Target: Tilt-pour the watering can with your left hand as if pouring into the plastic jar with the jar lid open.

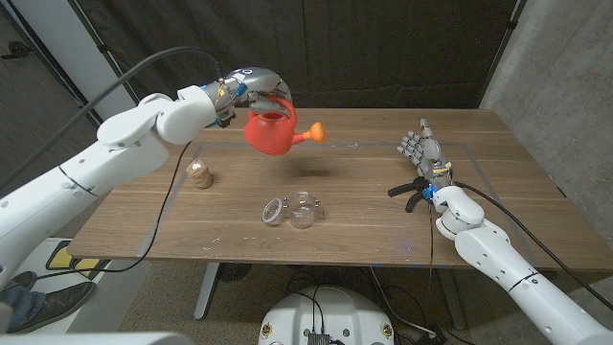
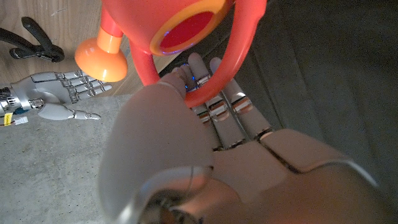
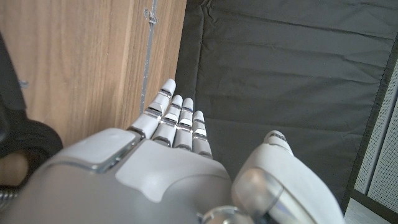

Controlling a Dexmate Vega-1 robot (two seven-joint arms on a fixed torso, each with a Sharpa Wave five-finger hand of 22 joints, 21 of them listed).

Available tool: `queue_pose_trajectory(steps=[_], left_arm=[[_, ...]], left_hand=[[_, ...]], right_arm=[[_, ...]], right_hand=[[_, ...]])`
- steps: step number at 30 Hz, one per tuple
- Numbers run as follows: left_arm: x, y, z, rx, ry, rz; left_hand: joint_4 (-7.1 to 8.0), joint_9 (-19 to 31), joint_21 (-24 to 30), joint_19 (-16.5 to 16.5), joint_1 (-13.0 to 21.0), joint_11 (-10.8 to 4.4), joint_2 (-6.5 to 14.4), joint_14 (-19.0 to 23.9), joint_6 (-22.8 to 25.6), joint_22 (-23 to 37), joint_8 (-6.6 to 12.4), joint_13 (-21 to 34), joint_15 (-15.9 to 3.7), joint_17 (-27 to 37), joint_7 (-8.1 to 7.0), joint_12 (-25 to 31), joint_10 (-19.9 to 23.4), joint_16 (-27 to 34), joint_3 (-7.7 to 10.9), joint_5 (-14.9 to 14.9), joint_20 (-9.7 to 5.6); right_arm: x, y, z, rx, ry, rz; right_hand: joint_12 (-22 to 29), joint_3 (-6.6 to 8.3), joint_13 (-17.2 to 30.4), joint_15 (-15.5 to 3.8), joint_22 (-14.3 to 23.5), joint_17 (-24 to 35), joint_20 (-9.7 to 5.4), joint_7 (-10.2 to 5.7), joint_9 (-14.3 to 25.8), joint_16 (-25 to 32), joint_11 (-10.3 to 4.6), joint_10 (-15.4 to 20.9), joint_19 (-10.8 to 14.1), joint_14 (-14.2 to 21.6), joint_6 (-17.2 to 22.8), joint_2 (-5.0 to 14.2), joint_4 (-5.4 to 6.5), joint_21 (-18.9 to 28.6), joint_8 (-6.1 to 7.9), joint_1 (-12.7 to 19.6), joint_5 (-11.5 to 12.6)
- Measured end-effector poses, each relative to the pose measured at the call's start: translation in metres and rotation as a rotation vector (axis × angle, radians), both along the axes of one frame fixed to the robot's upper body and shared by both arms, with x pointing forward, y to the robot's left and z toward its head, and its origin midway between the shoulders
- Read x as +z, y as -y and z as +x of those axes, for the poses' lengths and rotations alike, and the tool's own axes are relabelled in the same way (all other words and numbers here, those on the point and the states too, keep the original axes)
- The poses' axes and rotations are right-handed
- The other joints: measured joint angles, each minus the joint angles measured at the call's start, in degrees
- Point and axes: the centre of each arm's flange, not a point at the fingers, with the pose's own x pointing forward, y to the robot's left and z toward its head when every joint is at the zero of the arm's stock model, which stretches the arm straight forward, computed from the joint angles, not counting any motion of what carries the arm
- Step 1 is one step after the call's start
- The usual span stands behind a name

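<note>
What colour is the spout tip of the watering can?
Orange spout tip on the red watering can; clearest in the left wrist view.

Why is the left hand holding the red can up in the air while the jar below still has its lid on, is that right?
Not quite: in the head view the jar is open, its lid lying beside it. The left hand does hold the can in the air.

Head camera looks down over the whole desk [image 1: 383, 206]. Each wrist camera sits close behind its own hand; left wrist and head views share the right hand [image 2: 56, 90].
</note>
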Motion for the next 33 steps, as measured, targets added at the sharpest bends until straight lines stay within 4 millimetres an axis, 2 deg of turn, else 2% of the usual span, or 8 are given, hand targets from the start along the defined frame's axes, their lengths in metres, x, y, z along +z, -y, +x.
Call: queue_pose_trajectory(steps=[16,33], left_arm=[[-0.004,-0.006,-0.022,0.025,0.004,0.046],[-0.022,-0.02,-0.04,0.068,-0.047,0.009]], left_hand=[[-0.09,0.94,0.85,0.01,0.38,-0.01,-0.38,0.0,0.74,-0.01,1.21,0.0,0.0,2.5,-0.72,1.86,-0.01,0.5,0.74,-0.43,0.0],[-0.23,1.6,1.51,-0.1,0.38,0.0,-0.38,0.01,0.84,-0.01,1.88,0.0,0.0,4.09,-0.62,2.07,0.0,0.66,1.53,-0.87,-0.12]], right_arm=[[-0.009,-0.007,-0.011,-0.004,-0.006,0.002],[-0.02,-0.013,-0.01,0.014,0.003,0.021]], right_hand=[[0.0,0.0,0.0,0.0,0.0,0.0,0.0,-0.21,-0.01,0.0,0.0,0.0,-0.01,0.0,0.2,0.23,0.0,-0.36,0.0,-0.24,0.0],[0.0,0.0,0.0,0.0,0.0,-0.01,0.0,-0.21,-0.02,0.0,0.0,0.0,-0.01,-0.01,0.19,0.23,0.0,-0.56,0.0,-0.23,0.0]])
